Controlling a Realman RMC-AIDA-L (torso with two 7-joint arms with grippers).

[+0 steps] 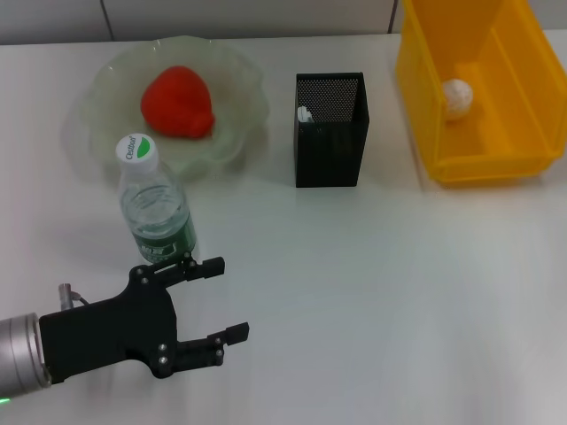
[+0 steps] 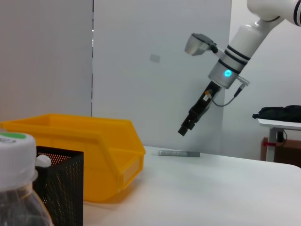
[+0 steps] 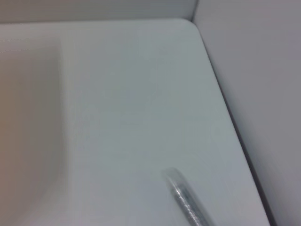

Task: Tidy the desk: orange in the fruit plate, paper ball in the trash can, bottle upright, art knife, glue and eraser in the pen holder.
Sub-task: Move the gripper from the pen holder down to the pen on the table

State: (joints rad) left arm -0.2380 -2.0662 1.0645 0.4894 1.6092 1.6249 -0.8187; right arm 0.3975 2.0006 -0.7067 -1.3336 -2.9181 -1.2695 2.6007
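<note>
The clear bottle (image 1: 156, 211) with a green label stands upright in front of the fruit plate (image 1: 232, 87); its cap also shows in the left wrist view (image 2: 14, 153). The orange (image 1: 177, 100) lies in the plate. My left gripper (image 1: 226, 299) is open and empty, just in front of the bottle's base. The black mesh pen holder (image 1: 330, 142) has something small and white (image 1: 306, 113) in it. The paper ball (image 1: 457, 96) lies in the yellow bin (image 1: 523, 88). My right gripper (image 2: 184, 130) hangs raised above the table's far side. A grey, stick-like thing (image 2: 178, 153), perhaps the art knife, lies below it.
The same grey thing (image 3: 186, 200) shows in the right wrist view near the table's rounded corner (image 3: 195, 23). In the left wrist view the pen holder (image 2: 61, 183) and the yellow bin (image 2: 94, 141) stand close beside the bottle.
</note>
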